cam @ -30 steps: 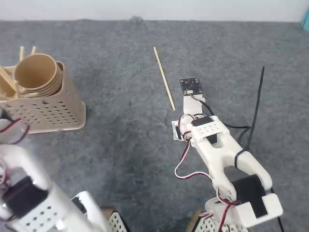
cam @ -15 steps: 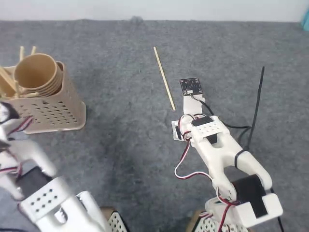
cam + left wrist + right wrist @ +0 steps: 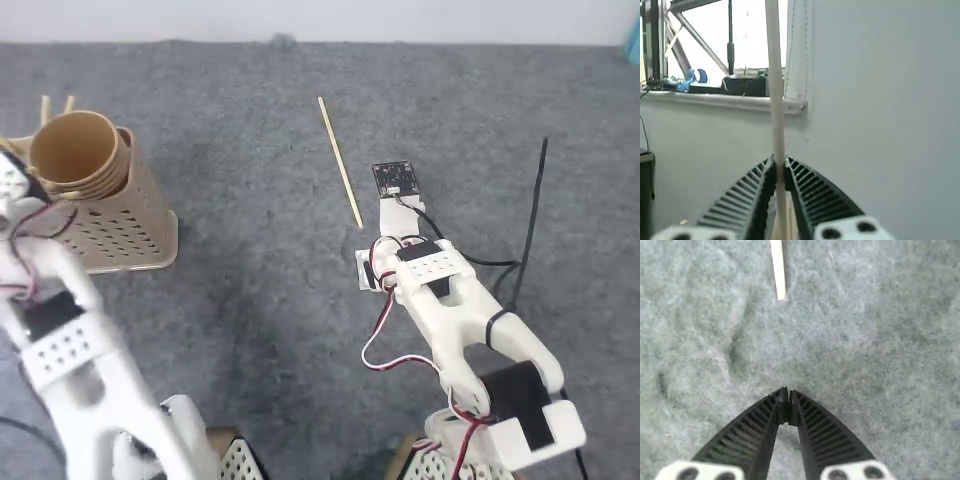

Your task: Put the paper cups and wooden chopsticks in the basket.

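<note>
1. Logging the left hand (image 3: 779, 169) first, we found it narrowed down onto a wooden chopstick (image 3: 773, 75), gripped between both fingers and running straight out past the fingertips.
2. We placed the left arm (image 3: 60, 340) at the left edge of the grey surface (image 3: 250, 300), with its upper end just beside the basket (image 3: 110, 230).
3. We recorded the basket as beige and perforated, standing upright at the left of the surface.
4. We noted a nested stack of paper cups (image 3: 78, 150) inside the basket, mouths up.
5. We counted two chopstick ends (image 3: 46, 105) standing up behind the cups at the basket's far side.
6. We listed one loose chopstick (image 3: 340, 162) lying flat on the surface, well apart from the basket and beyond the right arm (image 3: 450, 300).
7. We found the right hand (image 3: 788, 405) pressed fully together with nothing between its fingers. It was low over the surface, with the end of the loose chopstick (image 3: 777, 270) ahead of it and apart from it.
</note>
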